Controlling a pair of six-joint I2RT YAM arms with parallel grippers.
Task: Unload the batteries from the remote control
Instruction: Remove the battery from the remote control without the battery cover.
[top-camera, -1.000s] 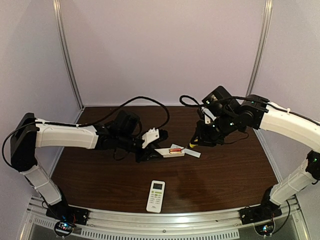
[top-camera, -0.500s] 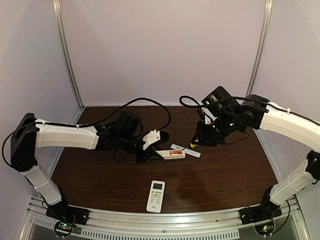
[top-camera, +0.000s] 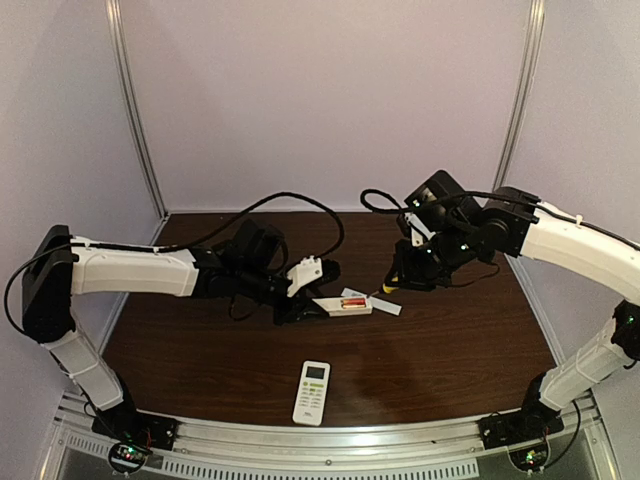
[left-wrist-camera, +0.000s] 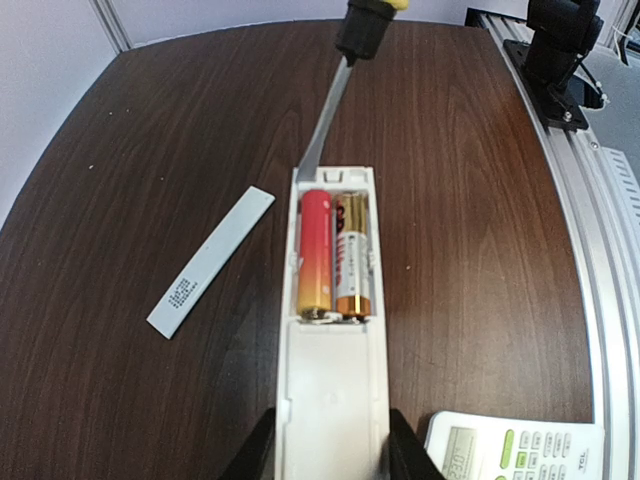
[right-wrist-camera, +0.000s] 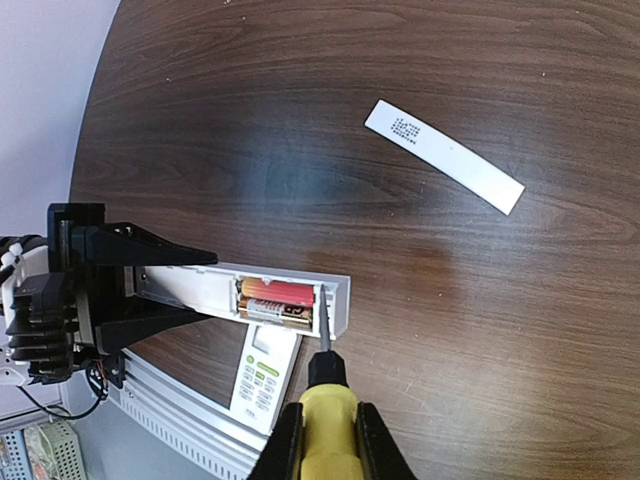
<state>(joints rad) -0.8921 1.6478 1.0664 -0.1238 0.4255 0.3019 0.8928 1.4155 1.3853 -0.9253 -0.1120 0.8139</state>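
Batteries (left-wrist-camera: 333, 256), one red and one gold, lie side by side in the open bay of the remote (left-wrist-camera: 332, 390). Left arm stretches rightward, low over the table (left-wrist-camera: 120, 150); its hand (left-wrist-camera: 330, 462) clamps the remote's closed end. Right arm bends down from the far right; its hand (right-wrist-camera: 328, 440) grips a screwdriver (right-wrist-camera: 322, 395), blade tip at the bay's end wall beside the batteries. Cover (left-wrist-camera: 211, 262) lies apart.

between the left jaws, the remote control (left-wrist-camera: 332, 400) is matt white plastic; its batteries (left-wrist-camera: 333, 255) shine glossy red and gold. between the right jaws, the screwdriver (right-wrist-camera: 325, 425): smooth yellow plastic handle, grey metal shaft.
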